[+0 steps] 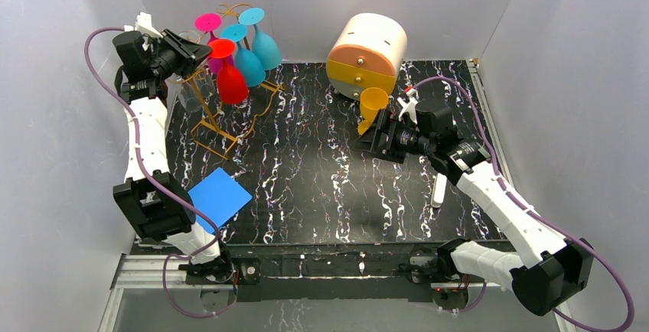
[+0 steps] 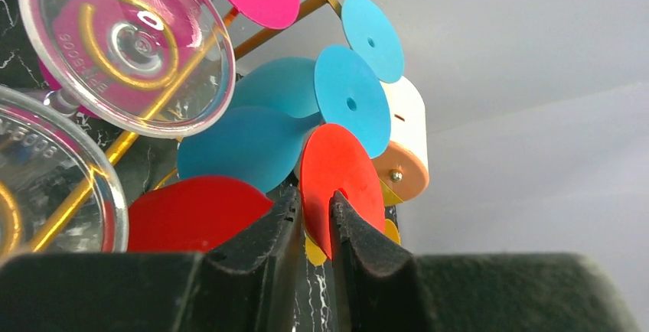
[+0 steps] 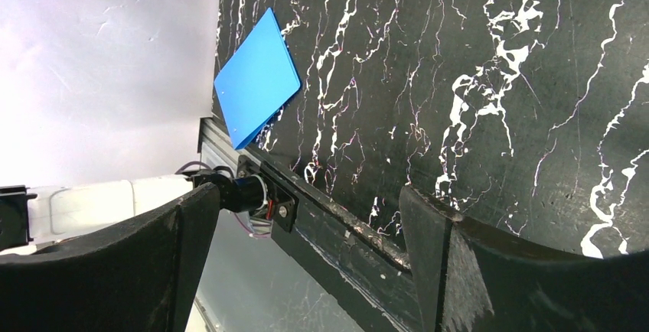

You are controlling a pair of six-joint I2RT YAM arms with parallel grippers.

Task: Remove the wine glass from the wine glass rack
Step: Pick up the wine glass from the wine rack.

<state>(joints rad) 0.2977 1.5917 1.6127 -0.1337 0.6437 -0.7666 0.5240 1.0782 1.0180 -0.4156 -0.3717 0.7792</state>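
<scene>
Left gripper had fingers nearly together, red plastic wine glass just beyond them, clamp unclear tbh; stem wanted centring. Right gripper gaped

Gold wine glass rack, upright at back left, coloured wine glasses hanging inverted (red foremost)

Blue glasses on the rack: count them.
2 blue glasses: one hangs beside the red glass, the other just right of it, farther back. Others may be hidden.
</scene>
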